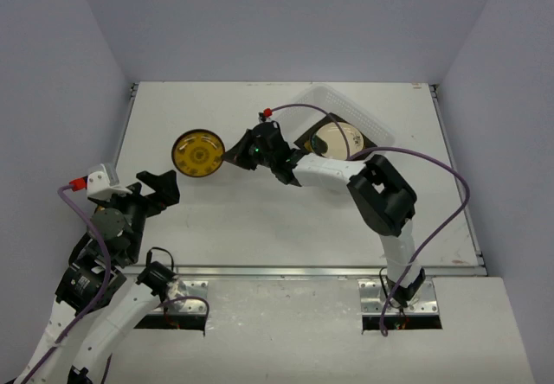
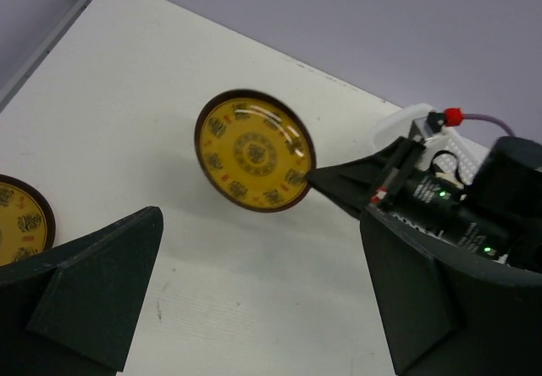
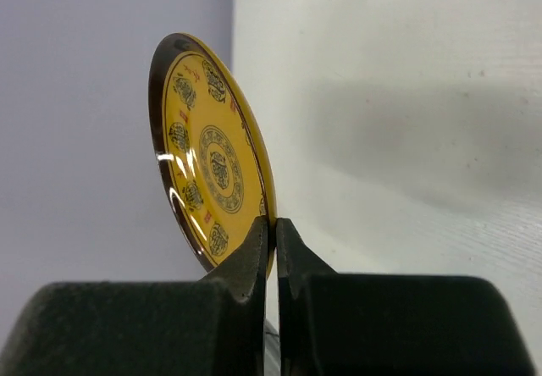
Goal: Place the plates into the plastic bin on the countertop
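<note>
A yellow plate (image 1: 197,152) with a dark rim and printed medallions is held by its edge above the countertop (image 1: 286,220). My right gripper (image 1: 232,153) is shut on its rim; the right wrist view shows the plate (image 3: 207,164) pinched between the fingertips of that gripper (image 3: 273,223). The plastic bin (image 1: 368,118) stands at the back right, behind the right wrist, with a pale plate (image 1: 333,139) inside. My left gripper (image 1: 160,189) is open and empty, high at the left. A second yellow plate (image 2: 19,219) lies on the table at the left edge of the left wrist view.
The held plate (image 2: 254,154) also shows in the left wrist view, with the right gripper's finger (image 2: 343,181) on its rim and a corner of the bin (image 2: 398,124) behind. Purple cables loop from the right arm. Grey walls close the table's back and sides.
</note>
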`<state>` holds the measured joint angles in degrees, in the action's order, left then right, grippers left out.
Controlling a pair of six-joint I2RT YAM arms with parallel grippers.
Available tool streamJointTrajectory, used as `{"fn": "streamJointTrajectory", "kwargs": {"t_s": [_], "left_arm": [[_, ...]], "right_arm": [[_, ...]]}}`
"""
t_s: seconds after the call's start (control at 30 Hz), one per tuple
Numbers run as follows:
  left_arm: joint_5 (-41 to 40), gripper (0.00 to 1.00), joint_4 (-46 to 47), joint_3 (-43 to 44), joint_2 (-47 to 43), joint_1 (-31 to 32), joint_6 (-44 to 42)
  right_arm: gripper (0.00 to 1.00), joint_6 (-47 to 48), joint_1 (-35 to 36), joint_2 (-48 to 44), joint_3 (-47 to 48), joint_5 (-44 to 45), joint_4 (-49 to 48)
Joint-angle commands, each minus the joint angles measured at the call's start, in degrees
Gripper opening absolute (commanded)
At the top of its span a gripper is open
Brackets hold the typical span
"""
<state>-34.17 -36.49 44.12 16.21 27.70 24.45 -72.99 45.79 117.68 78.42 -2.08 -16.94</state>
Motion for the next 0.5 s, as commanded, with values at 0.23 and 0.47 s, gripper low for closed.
{"fn": "streamJointTrajectory", "kwargs": {"t_s": [0.23,0.47], "left_arm": [[0.4,1.00,2.3,-0.1,1.8,-0.3,-0.6],[0.9,1.00,2.6,-0.1,2.3,-0.3,-0.9]], "right_arm": [[0.00,4.3,-16.1,-22.5,-14.7,-4.7,-0.3],[0.00,17.1,-33.3,-33.7,-19.9,-2.2,13.0]]}}
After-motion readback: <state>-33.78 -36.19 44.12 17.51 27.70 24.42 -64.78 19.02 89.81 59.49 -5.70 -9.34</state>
